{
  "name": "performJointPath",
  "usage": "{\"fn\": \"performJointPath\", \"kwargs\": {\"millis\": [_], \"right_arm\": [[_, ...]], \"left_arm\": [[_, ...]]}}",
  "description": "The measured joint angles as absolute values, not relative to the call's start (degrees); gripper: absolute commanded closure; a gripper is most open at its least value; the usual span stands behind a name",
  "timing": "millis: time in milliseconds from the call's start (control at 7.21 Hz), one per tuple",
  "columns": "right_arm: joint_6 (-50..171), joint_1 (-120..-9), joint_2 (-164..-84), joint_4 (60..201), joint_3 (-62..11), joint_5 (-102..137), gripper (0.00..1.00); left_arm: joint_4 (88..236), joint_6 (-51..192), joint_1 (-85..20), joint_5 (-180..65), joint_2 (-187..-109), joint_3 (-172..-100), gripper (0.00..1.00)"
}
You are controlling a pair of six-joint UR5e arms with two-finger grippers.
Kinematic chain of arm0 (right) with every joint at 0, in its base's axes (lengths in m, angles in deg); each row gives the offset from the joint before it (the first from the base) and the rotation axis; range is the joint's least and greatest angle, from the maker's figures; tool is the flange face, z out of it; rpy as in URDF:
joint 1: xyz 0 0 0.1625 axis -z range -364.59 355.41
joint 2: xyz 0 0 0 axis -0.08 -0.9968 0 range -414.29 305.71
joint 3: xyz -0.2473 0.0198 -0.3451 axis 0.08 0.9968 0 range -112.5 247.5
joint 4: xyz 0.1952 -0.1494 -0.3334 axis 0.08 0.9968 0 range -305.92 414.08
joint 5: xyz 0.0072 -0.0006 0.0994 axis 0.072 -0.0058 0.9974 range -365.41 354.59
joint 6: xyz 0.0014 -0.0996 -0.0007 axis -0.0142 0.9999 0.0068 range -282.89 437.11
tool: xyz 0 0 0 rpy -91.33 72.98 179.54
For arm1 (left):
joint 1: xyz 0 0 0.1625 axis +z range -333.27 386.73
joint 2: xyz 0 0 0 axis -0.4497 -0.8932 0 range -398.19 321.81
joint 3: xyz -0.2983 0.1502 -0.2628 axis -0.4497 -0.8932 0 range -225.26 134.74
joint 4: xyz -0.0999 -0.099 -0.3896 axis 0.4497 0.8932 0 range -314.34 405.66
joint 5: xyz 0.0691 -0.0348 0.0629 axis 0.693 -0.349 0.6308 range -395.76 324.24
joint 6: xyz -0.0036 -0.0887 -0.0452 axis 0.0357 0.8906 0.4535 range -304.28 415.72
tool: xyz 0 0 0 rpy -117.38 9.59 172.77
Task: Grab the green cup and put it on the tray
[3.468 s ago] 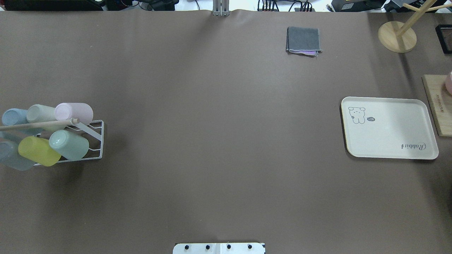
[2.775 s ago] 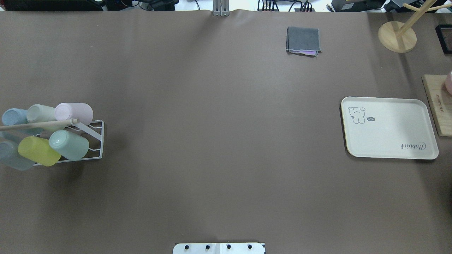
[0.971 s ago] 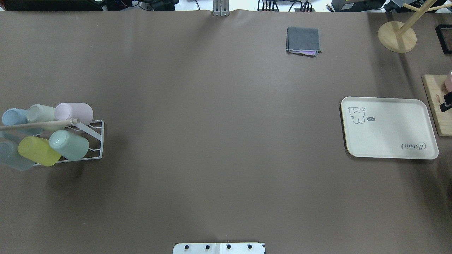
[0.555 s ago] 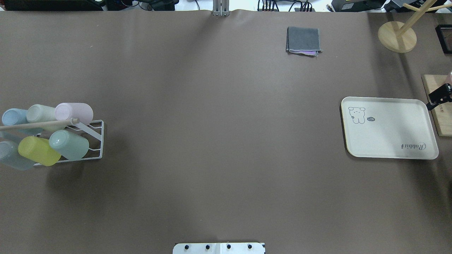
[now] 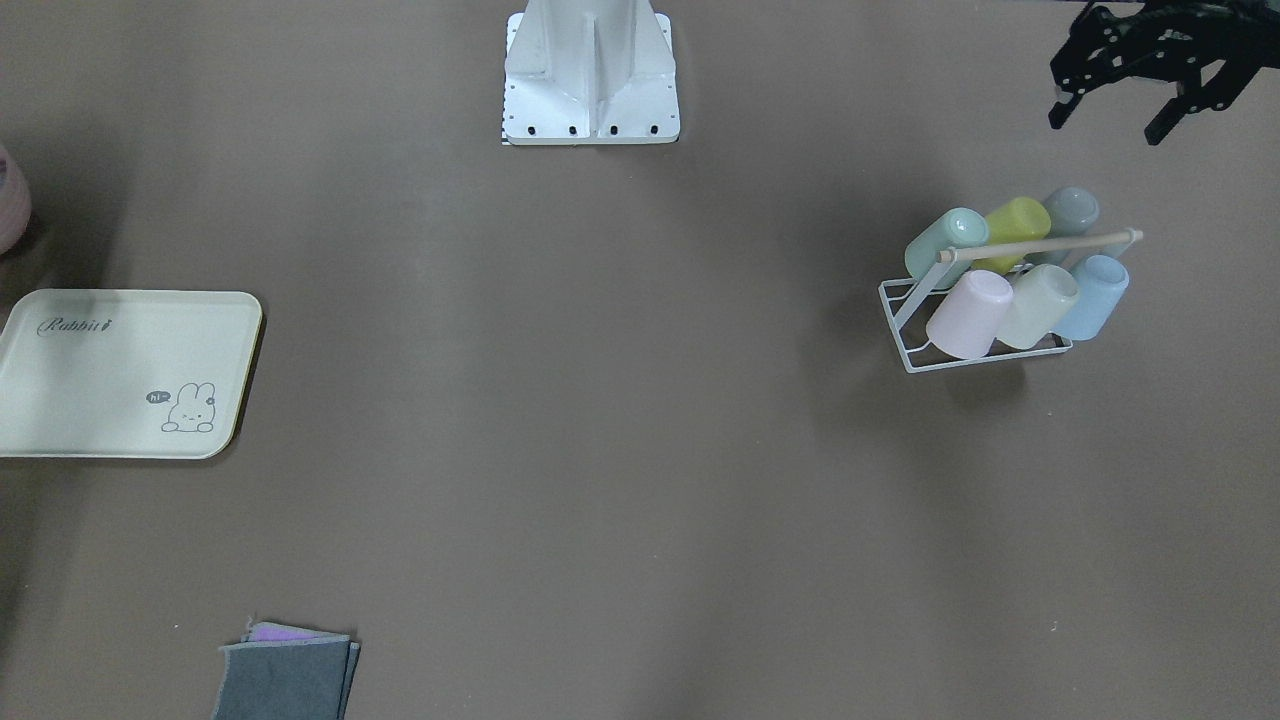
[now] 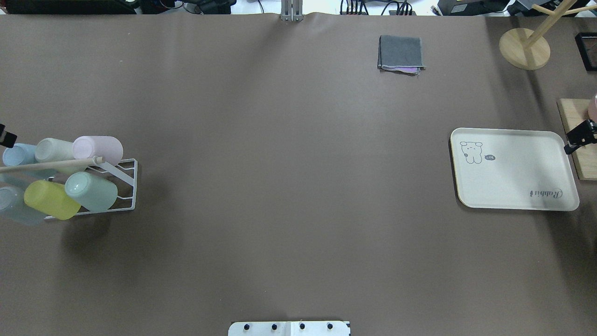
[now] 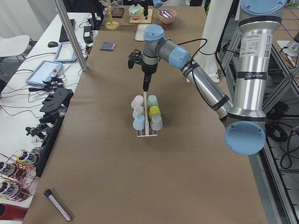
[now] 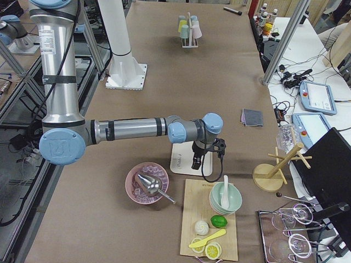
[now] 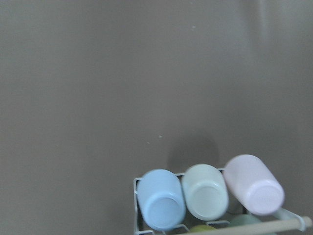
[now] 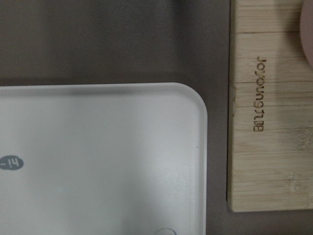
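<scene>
The green cup (image 6: 91, 191) lies on its side in a white wire rack (image 6: 126, 186) at the table's left, next to a yellow cup (image 6: 50, 199); it also shows in the front-facing view (image 5: 944, 243). The cream Rabbit tray (image 6: 513, 182) lies bare at the right, and its corner fills the right wrist view (image 10: 98, 156). My left gripper (image 5: 1108, 118) hovers open behind and to the outer side of the rack, holding nothing. My right gripper (image 6: 578, 136) shows only partly, at the tray's far right corner; I cannot tell if it is open.
The rack also holds pink (image 6: 99, 148), cream (image 6: 53, 149), blue (image 6: 16, 155) and grey-blue cups under a wooden bar (image 6: 51, 164). A wooden board (image 6: 576, 140) lies right of the tray. A folded grey cloth (image 6: 401, 53) and a wooden stand (image 6: 524, 49) are at the far side.
My right gripper has come in from the right edge to the tray's far corner. My left gripper's tip has appeared at the overhead view's left edge. Cups and tray have not moved.
</scene>
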State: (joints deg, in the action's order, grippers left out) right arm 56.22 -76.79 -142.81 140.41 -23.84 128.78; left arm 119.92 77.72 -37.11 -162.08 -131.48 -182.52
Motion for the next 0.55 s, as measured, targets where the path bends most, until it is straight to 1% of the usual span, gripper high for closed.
{"fn": "performJointPath", "kwargs": {"millis": [139, 277, 416, 555], "right_arm": [[56.1, -76.5, -142.9, 138.0, -22.2, 128.8, 0.11], [56.0, -76.2, -143.1, 136.4, -21.0, 128.8, 0.15], [56.0, -75.8, -143.2, 135.7, -20.5, 128.8, 0.21], [55.9, -75.4, -143.6, 135.3, -20.3, 128.8, 0.24]], "left_arm": [[119.8, 71.3, -32.3, -156.5, -132.4, -184.1, 0.01], [119.6, 66.7, -25.4, -148.1, -132.7, -185.7, 0.01], [119.4, 62.2, -18.6, -139.4, -132.7, -187.1, 0.01], [119.3, 59.3, -12.9, -133.1, -132.6, -188.1, 0.01]]}}
